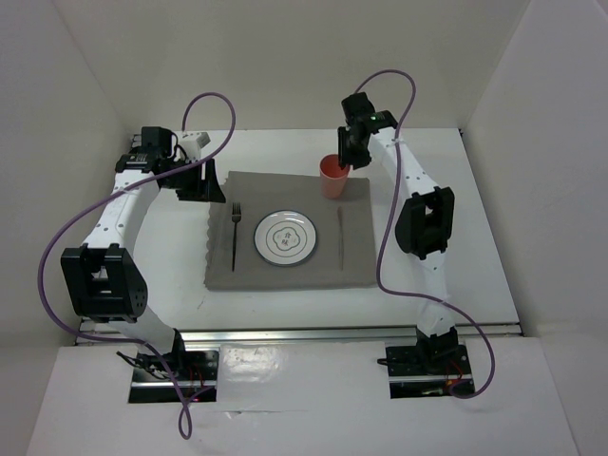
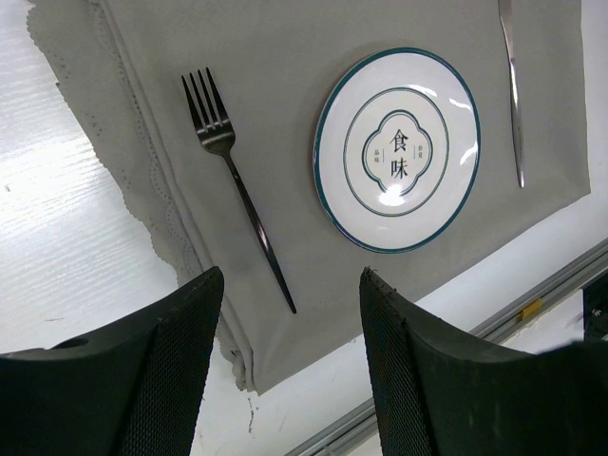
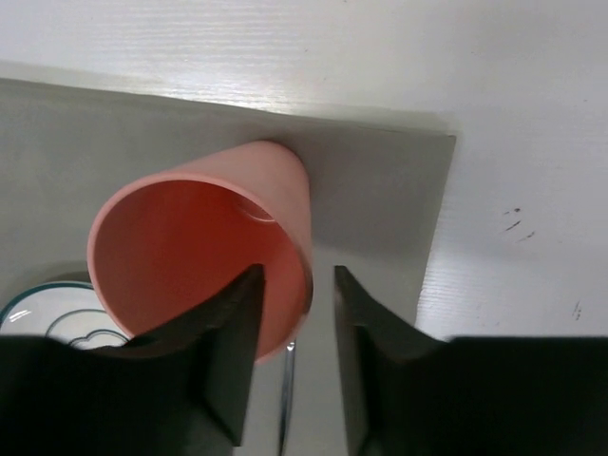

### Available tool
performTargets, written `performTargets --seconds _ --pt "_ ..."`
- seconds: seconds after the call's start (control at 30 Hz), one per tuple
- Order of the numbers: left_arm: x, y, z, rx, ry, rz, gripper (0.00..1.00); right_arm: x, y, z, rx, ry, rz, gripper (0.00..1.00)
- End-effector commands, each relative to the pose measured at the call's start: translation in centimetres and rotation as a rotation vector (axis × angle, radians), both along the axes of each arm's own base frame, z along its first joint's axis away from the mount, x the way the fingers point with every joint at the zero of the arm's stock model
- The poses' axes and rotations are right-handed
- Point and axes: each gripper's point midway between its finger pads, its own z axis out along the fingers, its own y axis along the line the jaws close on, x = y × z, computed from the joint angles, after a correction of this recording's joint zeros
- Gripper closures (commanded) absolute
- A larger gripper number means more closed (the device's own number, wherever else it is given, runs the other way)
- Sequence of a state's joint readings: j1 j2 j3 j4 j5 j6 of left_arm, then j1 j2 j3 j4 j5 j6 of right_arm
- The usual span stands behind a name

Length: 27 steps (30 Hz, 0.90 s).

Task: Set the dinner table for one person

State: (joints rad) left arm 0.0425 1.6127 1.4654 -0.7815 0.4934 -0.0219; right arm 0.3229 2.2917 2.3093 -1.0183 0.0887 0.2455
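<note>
Table: the white matte table (image 1: 480, 190) lies under everything, walled in white on three sides. I judge it stiff and fixed, with nowhere to take hold; it is only a surface I set things on.
Placemat: the grey cloth placemat (image 1: 361, 256) lies flat mid-table. It is soft and would likely ruck if dragged.
Setting: the plate (image 1: 284, 237) sits mid-mat, with the fork (image 1: 236, 228) to its left and the knife (image 1: 341, 233) to its right, both apart from it.
Cup: the pink cup (image 1: 333, 177) stands on the mat's far right corner. It looks light and thin-walled, so easy to tip, and is best taken at the rim.
Right hand: my right hand (image 3: 294, 285) has its fingers apart astride the cup's rim, one inside and one outside. A gap shows at the outer finger, so it is not clamping.
Left hand: my left hand (image 2: 290, 280) is apart and holds nothing, off the mat's far left corner.
</note>
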Motion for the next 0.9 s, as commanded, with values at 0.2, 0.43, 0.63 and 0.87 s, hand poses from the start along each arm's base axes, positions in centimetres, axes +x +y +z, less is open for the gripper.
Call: performTargets --seconds 0.2,0.43,0.63,0.87 --pt "0.2 0.3 0.1 0.012 -0.029 -0.015 0.34 0.6 0.7 3.3 0.037 -0.088 0.011 0.3" --pt "0.2 0.3 0.1 0.012 -0.029 -0.015 0.34 0.4 -1.4 12.6 0.064 -0.292 -0.074 0.0" --pt "0.4 1.3 0.0 0.071 -0.039 0.014 0.34 -4.5 -7.2 21.8 0.159 -0.525 -0.139 0.0" --pt "0.8 3.0 -1.1 0.15 -0.003 0.084 0.35 -13.4 -16.2 14.2 0.056 -0.379 -0.342 0.0"
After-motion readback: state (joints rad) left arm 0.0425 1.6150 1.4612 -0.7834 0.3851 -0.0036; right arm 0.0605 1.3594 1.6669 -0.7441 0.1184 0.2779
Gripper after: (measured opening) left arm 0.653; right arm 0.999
